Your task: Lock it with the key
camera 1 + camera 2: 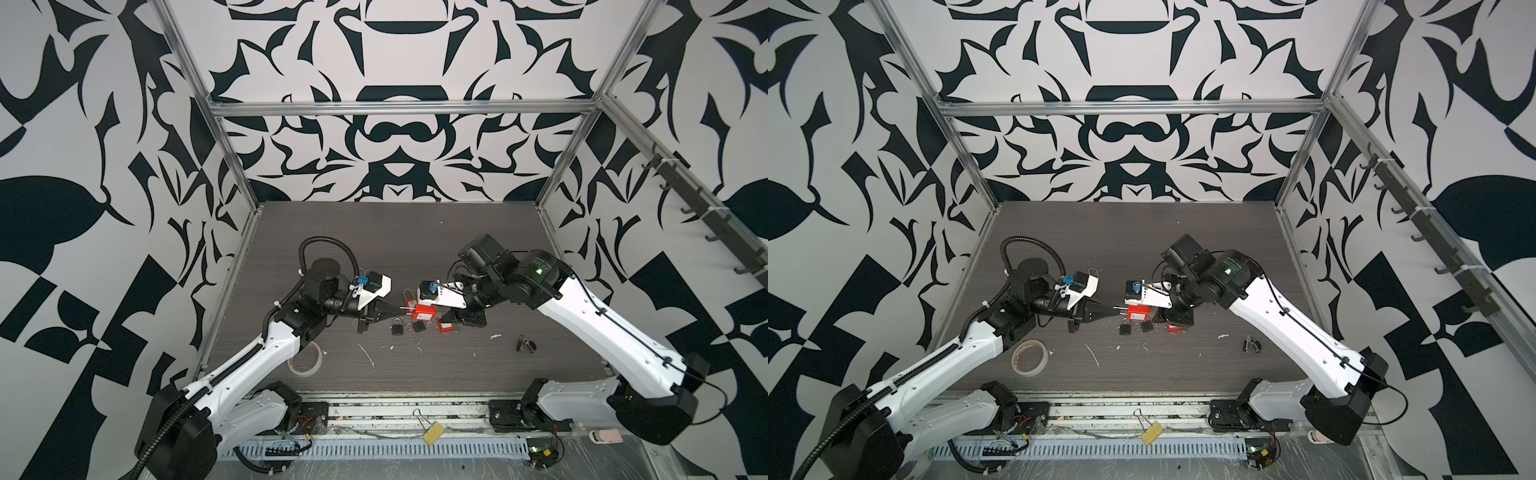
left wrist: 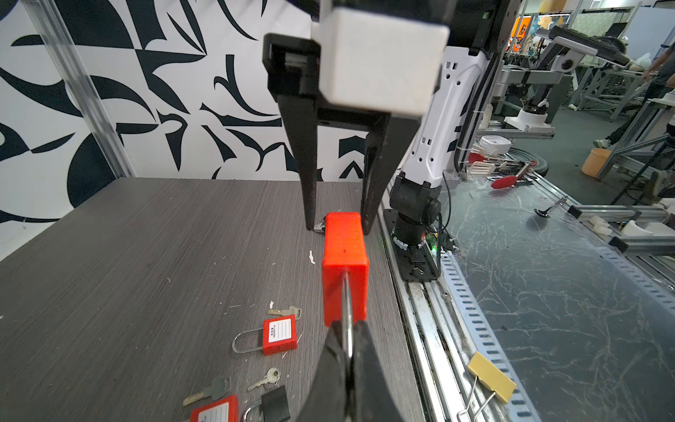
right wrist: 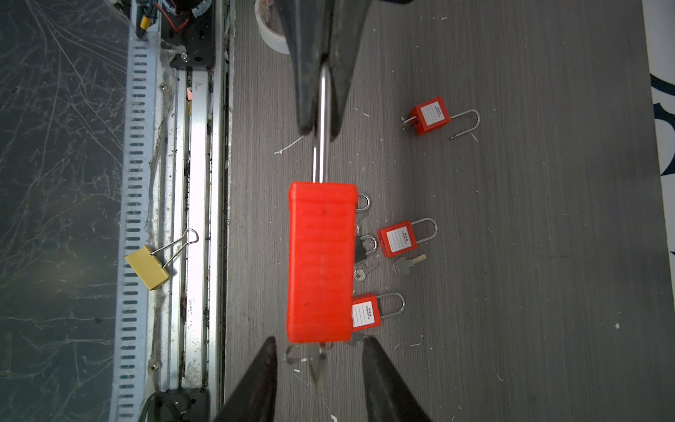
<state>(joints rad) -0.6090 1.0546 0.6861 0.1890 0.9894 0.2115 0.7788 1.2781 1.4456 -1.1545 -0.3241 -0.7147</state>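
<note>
Left gripper [image 2: 347, 338] clenched on the steel shackle [image 3: 321, 160] of a big red padlock [image 3: 321, 263], held level in the air above the table [image 3: 511, 292]. Right gripper [image 3: 319, 343] released: fingers [image 3: 264, 380] spread wider than the padlock's far end, one on each side, gripping nothing. Key [image 3: 319, 367] with ring at that end, between the fingers; whether seated in the lock, hard to tell. On the table below: three small red padlocks [image 3: 398, 239], two black padlocks [image 3: 365, 248], several loose keys [image 3: 407, 266]. Farther out, a tape roll [image 1: 1029, 357] toward the table's front left in a top view. Beyond the front edge, a yellow binder clip [image 3: 148, 268] beside the rail [image 3: 197, 182].
</note>
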